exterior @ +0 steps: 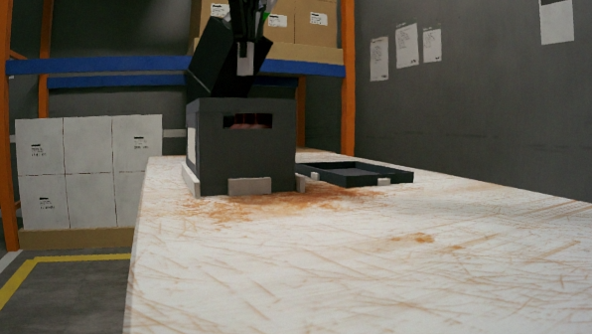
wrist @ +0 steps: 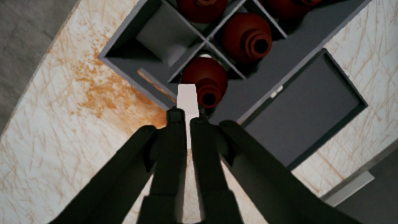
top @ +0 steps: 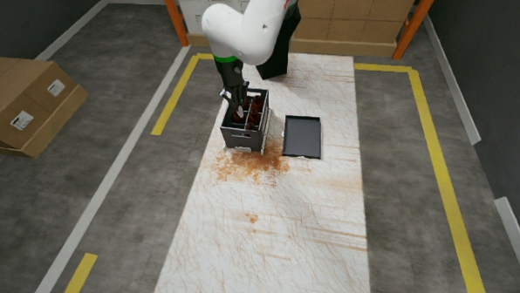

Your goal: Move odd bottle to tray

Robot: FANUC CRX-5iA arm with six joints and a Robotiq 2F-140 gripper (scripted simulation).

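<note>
The gripper (wrist: 188, 102) hangs above the crate (wrist: 295, 50) with its fingers pressed together on nothing; the pale pads (wrist: 188, 97) meet flat, and no bottle is between them. Just past the tips and slightly to their right stands the nearest brown bottle (wrist: 209, 80), its open mouth right beside the pads, though whether they touch cannot be told. To the left of that bottle is a vacant compartment (wrist: 162, 40). Farther from the tips, across the dividers, another bottle (wrist: 248, 39) stands upright, and two more (wrist: 202, 7) show partly at the frame's edge. Which bottle has the odd neck cannot be told. Beyond the crate's right wall lies the dark tray (wrist: 305, 107), just beside the crate on the scratched, rust-stained table (top: 279, 218).
</note>
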